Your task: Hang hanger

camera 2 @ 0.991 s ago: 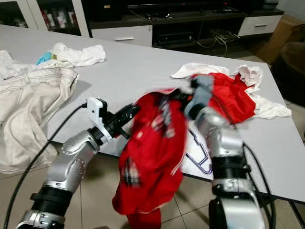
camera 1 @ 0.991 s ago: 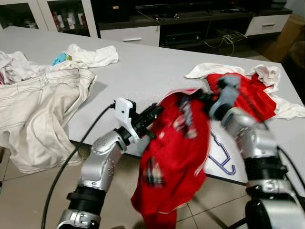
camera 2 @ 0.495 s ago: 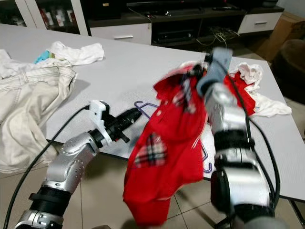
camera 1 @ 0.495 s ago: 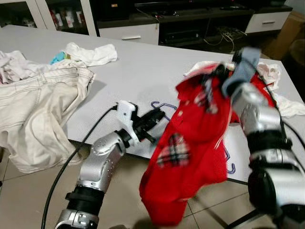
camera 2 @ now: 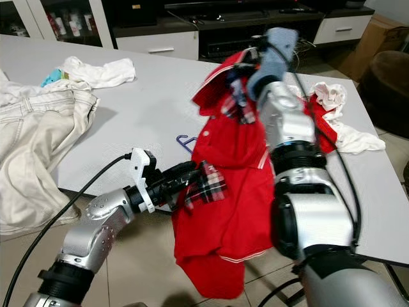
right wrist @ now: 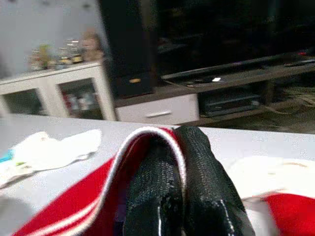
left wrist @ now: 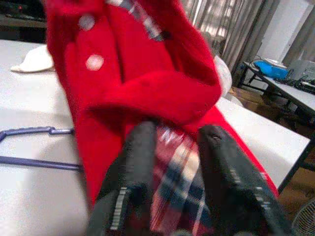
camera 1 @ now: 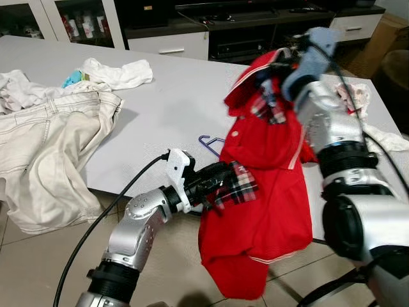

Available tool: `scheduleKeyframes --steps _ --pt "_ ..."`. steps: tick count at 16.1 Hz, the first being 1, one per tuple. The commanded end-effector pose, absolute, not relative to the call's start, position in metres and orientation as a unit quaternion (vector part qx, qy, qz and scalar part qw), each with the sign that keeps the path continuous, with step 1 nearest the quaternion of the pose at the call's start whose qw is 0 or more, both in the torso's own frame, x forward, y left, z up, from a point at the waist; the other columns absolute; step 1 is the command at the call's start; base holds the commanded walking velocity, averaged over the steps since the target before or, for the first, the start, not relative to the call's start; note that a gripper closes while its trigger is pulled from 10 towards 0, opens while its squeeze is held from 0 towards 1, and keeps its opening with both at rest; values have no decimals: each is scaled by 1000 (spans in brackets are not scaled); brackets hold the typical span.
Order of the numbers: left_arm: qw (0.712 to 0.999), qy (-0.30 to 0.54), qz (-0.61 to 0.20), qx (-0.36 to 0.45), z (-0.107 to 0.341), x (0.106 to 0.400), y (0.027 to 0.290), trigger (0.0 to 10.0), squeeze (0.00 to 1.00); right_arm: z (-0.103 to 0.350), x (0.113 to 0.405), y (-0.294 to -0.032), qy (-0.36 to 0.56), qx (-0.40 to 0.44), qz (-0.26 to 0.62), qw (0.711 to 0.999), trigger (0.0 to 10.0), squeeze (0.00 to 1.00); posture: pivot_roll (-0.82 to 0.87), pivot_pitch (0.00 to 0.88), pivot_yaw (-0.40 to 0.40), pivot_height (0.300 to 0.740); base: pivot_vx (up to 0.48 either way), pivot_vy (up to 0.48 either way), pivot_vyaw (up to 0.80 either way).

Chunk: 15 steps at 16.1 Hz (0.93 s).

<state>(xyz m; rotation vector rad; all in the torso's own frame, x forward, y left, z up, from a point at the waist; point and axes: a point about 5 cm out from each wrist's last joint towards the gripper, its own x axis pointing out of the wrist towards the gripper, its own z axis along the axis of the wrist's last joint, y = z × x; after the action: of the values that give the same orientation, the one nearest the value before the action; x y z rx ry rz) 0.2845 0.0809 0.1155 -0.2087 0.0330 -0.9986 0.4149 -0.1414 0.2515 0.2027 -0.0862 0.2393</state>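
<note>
Shirt (camera 1: 265, 192) now hangs higher than a moment ago: the right hand (right wrist: 170, 182), clamped on its collar, has lifted it, and the left hand (left wrist: 172, 162) is open around the plaid placket. Hanger (camera 1: 209, 142) lies partly hidden on the counter (camera 1: 172, 96), ungrasped.

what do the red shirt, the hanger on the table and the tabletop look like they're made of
Red shirt: soft knit fabric, probably cotton, matte; it drapes and folds, with a plaid woven patch.
Hanger: thin purple rod, likely coated wire or plastic; too thin to tell.
Tabletop: smooth pale grey board, probably laminate, with faint sheen.
</note>
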Motion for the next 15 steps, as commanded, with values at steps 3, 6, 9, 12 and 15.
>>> scheduleKeyframes --steps 3,6,9,12,15 --pt "865 21 -493 -92 115 283 78 10000 1000 265 409 -129 -79 104 174 976 0 0 -69 0 -7 740 0 0 0" --pt "848 57 -522 -71 107 280 71 10000 1000 286 407 -127 -114 110 190 969 0 0 -81 0 2 740 0 0 0" --pt "859 83 -504 -33 98 284 70 10000 0 297 406 -126 -130 117 196 965 0 0 -81 0 2 740 0 0 0" --pt "881 135 -453 20 81 294 69 10000 0 295 399 -109 -128 133 223 957 0 0 -73 0 -3 740 0 0 0" --pt "887 144 -437 37 76 298 64 10000 0 290 393 -95 -122 148 242 951 0 0 -77 0 0 740 0 0 0"
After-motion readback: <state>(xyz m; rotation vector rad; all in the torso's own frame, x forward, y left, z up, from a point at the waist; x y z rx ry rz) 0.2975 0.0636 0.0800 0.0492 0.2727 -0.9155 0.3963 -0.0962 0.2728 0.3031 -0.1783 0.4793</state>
